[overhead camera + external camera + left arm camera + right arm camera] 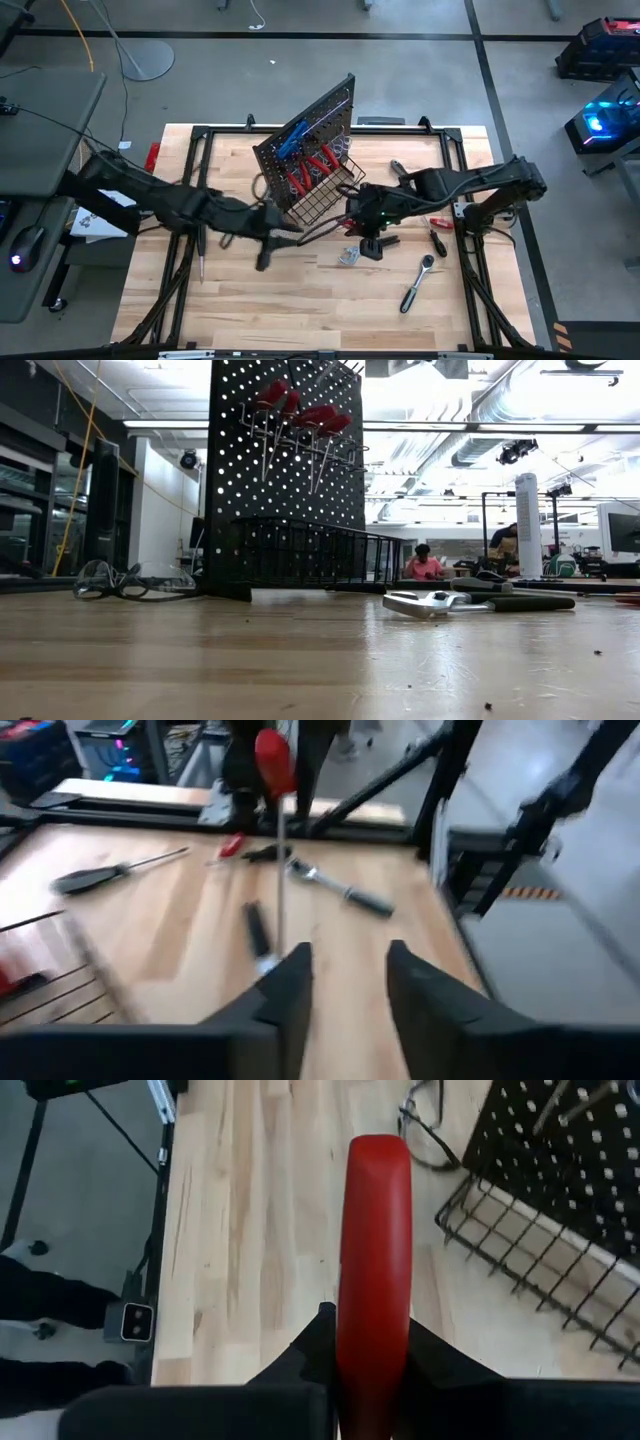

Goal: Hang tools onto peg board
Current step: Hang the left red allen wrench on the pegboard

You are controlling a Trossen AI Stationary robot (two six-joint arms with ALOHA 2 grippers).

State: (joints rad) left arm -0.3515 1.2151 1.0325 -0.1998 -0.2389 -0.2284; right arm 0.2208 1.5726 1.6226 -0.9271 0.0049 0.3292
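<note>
Left gripper (268,250): left of centre in the high view, over the pale wooden surface (300,300); fingers (290,985) parted, nothing between them.
Peg board (310,135): black perforated panel, upper centre, tilted; red-handled screwdrivers (310,170) and a blue-handled tool (292,140) hang on it; black wire basket (325,195) along its lower edge.
Right gripper (352,222): just right of the basket; fingers clamp a red screwdriver handle (374,1270).
Loose tools: chrome ratchet (417,284) at lower right; black-handled screwdriver (437,241) beside it.
</note>
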